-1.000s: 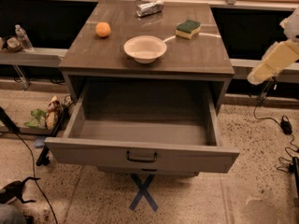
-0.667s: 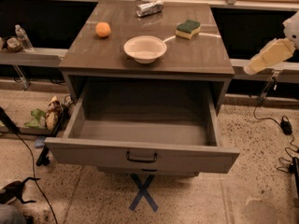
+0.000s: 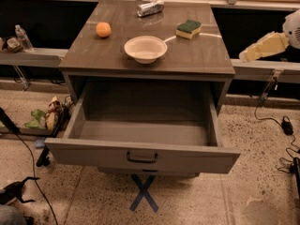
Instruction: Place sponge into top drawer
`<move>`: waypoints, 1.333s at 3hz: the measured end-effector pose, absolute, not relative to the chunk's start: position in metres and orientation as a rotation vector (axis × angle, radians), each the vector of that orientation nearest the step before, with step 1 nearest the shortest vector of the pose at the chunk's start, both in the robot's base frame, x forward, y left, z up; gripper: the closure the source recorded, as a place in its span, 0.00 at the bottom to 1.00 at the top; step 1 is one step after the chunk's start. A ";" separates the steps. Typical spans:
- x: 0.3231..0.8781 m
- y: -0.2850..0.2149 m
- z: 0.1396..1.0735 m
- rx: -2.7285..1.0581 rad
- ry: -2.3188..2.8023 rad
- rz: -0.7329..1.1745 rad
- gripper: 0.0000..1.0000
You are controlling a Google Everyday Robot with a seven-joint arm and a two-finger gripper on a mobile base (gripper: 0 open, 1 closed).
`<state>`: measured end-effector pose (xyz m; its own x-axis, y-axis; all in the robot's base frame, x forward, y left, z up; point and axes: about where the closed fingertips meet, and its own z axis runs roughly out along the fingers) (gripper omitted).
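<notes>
The sponge [image 3: 189,29], green on top with a yellow body, lies on the cabinet top at the back right, to the right of and behind the white bowl [image 3: 146,48]. The top drawer [image 3: 140,155] is pulled wide open towards me, nothing visible inside it, its dark bar handle at the centre of the front panel. My gripper [image 3: 247,55], cream-coloured, hangs in the air off the cabinet's right edge. It points left, is well above the height of the cabinet top, and is apart from the sponge. It holds nothing that I can see.
An orange ball [image 3: 103,29] lies at the left of the cabinet top [image 3: 93,55] and a silver can [image 3: 150,8] lies on its side at the back. Cables [image 3: 281,125] run over the floor at the right. Clutter [image 3: 47,116] sits on the floor at the left, and a blue tape cross [image 3: 143,193] is under the drawer.
My gripper has moved a little to the left, closer to the cabinet's right edge. The sponge, the drawer and the other objects have not moved.
</notes>
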<state>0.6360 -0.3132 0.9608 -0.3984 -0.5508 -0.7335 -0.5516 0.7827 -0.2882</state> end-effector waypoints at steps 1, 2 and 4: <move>0.638 -0.310 0.958 -0.828 2.076 0.002 0.00; 0.686 -0.278 0.934 -0.775 2.083 0.106 0.00; 0.768 -0.210 0.898 -0.699 2.072 0.276 0.00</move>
